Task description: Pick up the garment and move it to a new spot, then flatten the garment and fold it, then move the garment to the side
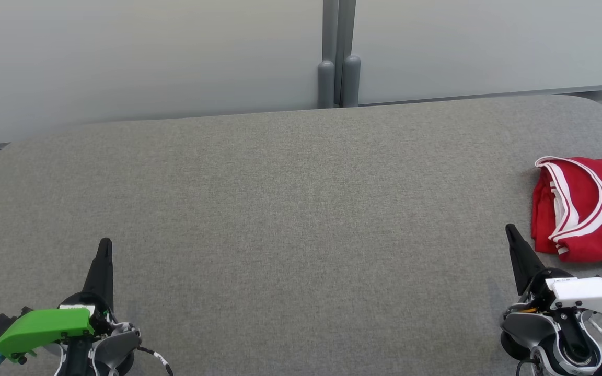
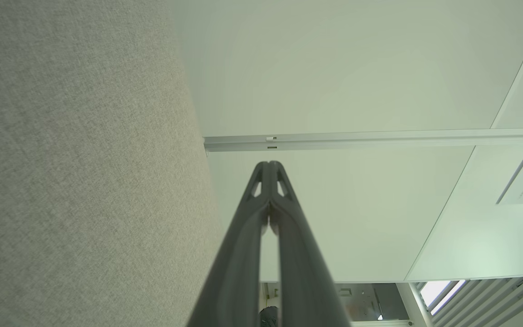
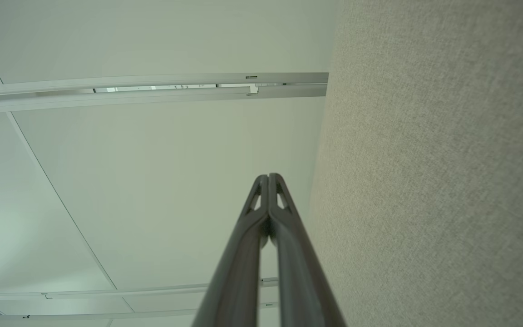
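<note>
Right hand [image 1: 510, 230]: both fingers pressed together into a single point, gripping nothing, poised low over the grey surface [image 1: 301, 209]. Left hand [image 1: 105, 243]: likewise closed and empty, fingers pointing the same way, forward across the surface. The red garment [image 1: 593, 209], trimmed in white, lies on the surface just ahead of the right hand's fingertips and to their outer side, near but not touching. It sits as a compact, layered bundle with its white-edged opening turned toward the right hand. Its outer portion is cut off at the picture's edge, so its full extent and true long axis cannot be established; the visible part runs roughly parallel to the fingers. From the left hand the garment lies far across, well apart, with the whole bare breadth of the surface between. Assessment: the right hand is plainly the nearer, and any grasp would call for it to open and reach slightly forward and outward. Whether the bundle counts as a finished fold cannot be confirmed.
</note>
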### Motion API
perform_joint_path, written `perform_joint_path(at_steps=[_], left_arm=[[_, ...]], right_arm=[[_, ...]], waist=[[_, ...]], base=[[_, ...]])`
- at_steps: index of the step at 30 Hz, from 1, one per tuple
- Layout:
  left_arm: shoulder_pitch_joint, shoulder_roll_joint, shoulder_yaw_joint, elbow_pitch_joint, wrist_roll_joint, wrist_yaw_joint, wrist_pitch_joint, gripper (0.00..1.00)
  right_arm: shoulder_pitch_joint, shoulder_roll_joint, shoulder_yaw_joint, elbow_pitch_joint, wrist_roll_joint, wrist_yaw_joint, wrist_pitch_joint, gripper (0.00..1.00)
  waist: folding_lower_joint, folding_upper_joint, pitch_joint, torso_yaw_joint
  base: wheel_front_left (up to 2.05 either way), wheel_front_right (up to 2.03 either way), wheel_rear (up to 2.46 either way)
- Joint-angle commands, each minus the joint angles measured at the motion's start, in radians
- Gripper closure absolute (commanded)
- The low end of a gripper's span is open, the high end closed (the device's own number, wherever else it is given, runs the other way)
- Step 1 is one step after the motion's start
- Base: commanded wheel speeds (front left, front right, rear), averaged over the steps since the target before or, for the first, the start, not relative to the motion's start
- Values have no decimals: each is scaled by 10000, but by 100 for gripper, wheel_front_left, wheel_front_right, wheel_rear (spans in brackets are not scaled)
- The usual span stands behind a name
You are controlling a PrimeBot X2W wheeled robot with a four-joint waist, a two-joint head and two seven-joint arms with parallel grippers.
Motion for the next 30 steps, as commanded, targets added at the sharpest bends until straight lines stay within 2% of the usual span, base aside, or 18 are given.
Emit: perform_joint_path(at_steps=[1,30], left_arm=[[-113,-1,24,-38,2,-32,-1,100],[-112,-1,22,-39,1,-32,-3,100]], right_arm=[[-104,-51,5,-36,55,7,28,100],[-104,-50,6,-36,54,7,27,100]], waist=[[0,115,0,0],[0,115,0,0]], base=[[0,0,0],[0,0,0]])
